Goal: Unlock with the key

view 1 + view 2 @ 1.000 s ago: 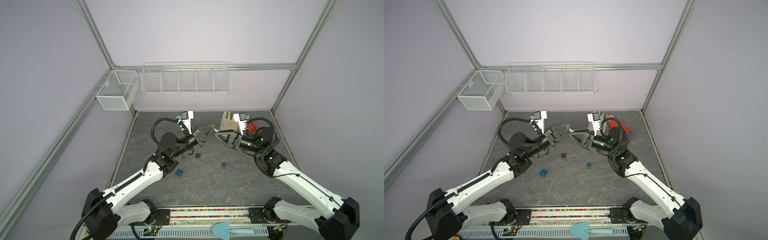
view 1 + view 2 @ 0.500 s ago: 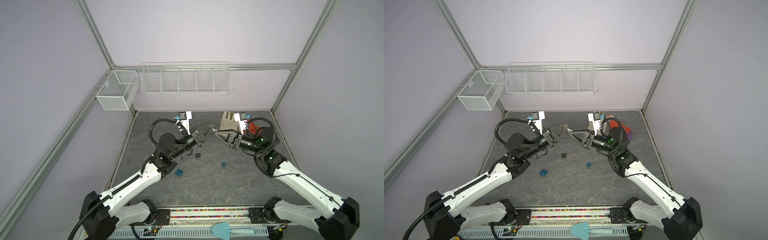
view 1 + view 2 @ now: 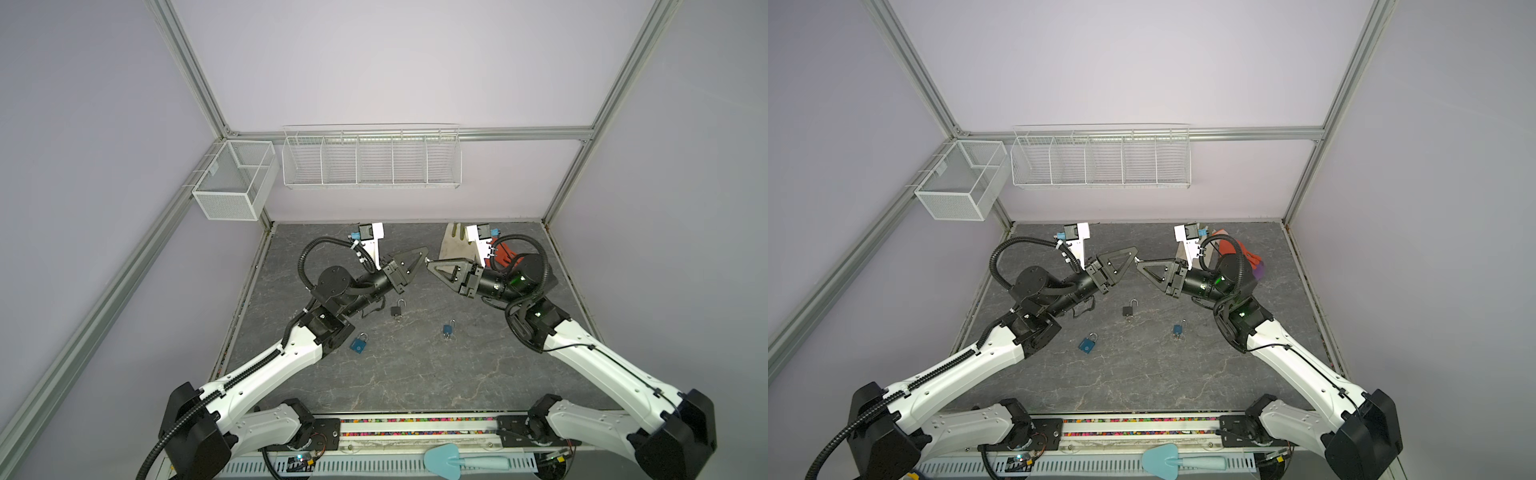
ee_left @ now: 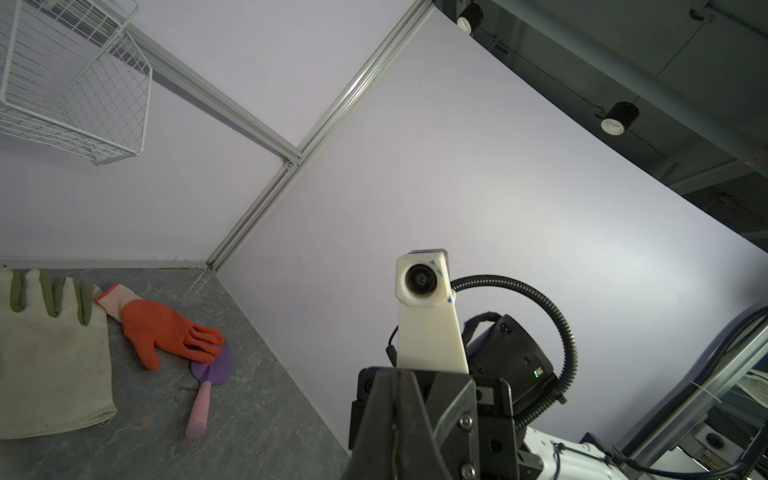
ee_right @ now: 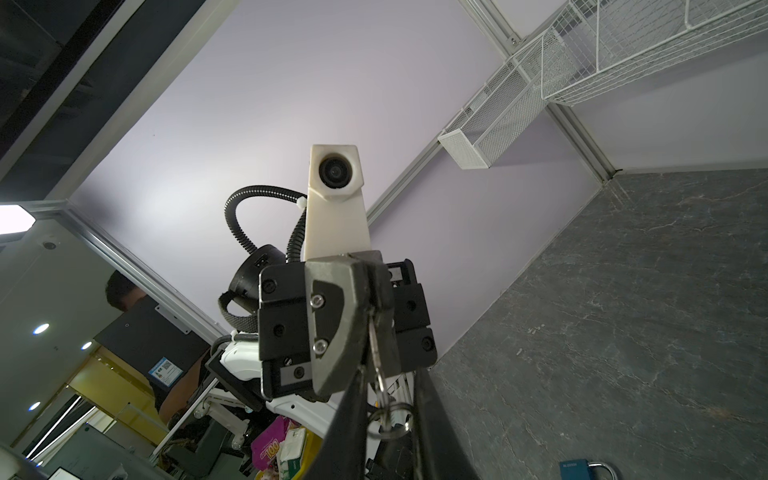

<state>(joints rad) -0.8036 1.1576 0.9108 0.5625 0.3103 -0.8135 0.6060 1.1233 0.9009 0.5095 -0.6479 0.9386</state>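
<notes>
The grey stone-patterned table (image 3: pixel 415 374) carries three padlocks. Above it the left arm (image 3: pixel 270 370) and right arm (image 3: pixel 602 357) are raised so that their pincers meet tip to tip in mid-air, toward the back of the workspace. The left gripper (image 3: pixel 422 254) is clamped tight on the key: in the right wrist view its fingers (image 5: pixel 332 316) press together with the silver key (image 5: pixel 375 338) sandwiched between them and the key ring (image 5: pixel 388 419) dangling below. The right gripper (image 3: pixel 430 262) stands narrow, its jaws flanking that ring, but whether they pinch anything I cannot tell. On the table, well apart from the meeting point, lie a blue padlock (image 3: pixel 359 344) beside the left arm, a black padlock (image 3: pixel 397 309) in the middle and a smaller blue padlock (image 3: pixel 448 330) further right; nothing touches them. By my reading the pick-up is done and the key looks set to pass between pincers. Seating it in a keyway and turning it are all left.
</notes>
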